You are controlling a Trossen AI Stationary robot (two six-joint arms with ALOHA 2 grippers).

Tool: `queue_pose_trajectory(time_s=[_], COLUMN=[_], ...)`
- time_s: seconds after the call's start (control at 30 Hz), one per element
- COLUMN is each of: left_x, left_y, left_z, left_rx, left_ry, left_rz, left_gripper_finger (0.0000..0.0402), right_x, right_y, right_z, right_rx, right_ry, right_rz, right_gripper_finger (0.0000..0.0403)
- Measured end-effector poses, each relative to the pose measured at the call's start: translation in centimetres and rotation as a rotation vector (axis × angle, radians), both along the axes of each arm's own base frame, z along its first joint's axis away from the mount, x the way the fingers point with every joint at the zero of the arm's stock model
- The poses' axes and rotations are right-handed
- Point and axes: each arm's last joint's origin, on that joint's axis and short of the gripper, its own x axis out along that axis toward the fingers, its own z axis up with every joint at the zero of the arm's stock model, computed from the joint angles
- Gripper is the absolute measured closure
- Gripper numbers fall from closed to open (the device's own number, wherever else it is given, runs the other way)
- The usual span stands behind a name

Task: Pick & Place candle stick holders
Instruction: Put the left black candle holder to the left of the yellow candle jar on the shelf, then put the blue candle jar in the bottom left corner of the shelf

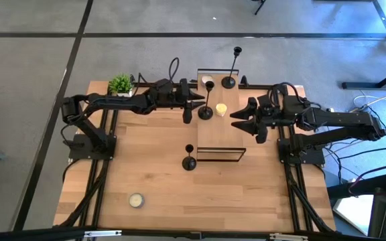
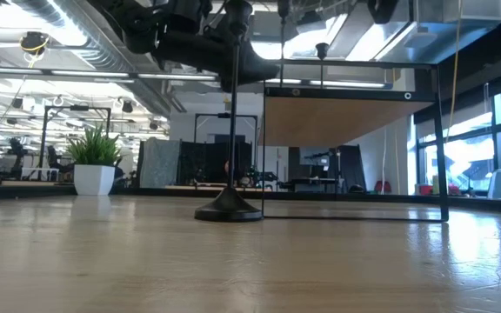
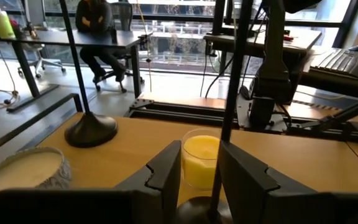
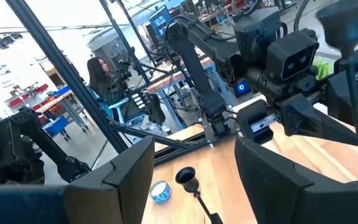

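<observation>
Three black candle stick holders show. One tall holder (image 1: 228, 82) stands on its round base at the far end of a raised wooden shelf (image 1: 230, 137). A second tall holder (image 1: 206, 112) stands on the shelf's left side, and its stem (image 3: 225, 93) rises between the open fingers of my left gripper (image 1: 191, 109). The short holder (image 1: 189, 161) stands on the table in front of the shelf and shows close up in the low view (image 2: 228, 210). My right gripper (image 1: 235, 121) is open and empty over the shelf's right side. My left gripper (image 3: 199, 163) stands open on either side of the second tall holder's lower stem (image 3: 221, 155), coming level from the table's left. The stem runs along the inner edge of one finger (image 3: 232, 168); I cannot tell whether they touch. The holder stands upright, its base (image 3: 197, 210) on the shelf.
A yellow candle (image 1: 220, 109) and a white candle (image 1: 208, 80) sit on the shelf near the holders. Another white candle (image 1: 136, 199) lies at the table's near left. A small green potted plant (image 1: 120, 84) stands at the far left. A seated person (image 3: 98, 25) shows beyond the table.
</observation>
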Motion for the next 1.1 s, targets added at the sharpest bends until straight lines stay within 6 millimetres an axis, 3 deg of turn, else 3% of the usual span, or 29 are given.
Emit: queue_pose_trajectory(time_s=[0.33, 0.8, 0.9, 1.1], left_x=[-0.5, -5.0, -5.6, -6.4], left_y=[-0.4, -2.7, -3.3, -4.5], left_z=[-0.1, 2.9, 2.7, 1.6], left_rx=[-0.039, -0.092, -0.165, -0.483], left_ry=[0.068, 0.252, 0.304, 0.430], left_rz=[-0.005, -0.024, -0.030, -0.124], left_gripper_finger=[0.0299, 0.0331, 0.0341, 0.0355], right_x=[0.0, 0.0, 0.0, 0.0], right_y=[0.0, 0.0, 0.0, 0.1], right_z=[-0.1, -0.1, -0.1, -0.1], right_rx=[0.000, 0.004, 0.007, 0.026], right_ry=[0.007, 0.007, 0.007, 0.009], right_rz=[0.000, 0.000, 0.000, 0.034], right_gripper_finger=[0.0176, 0.0176, 0.0176, 0.0176])
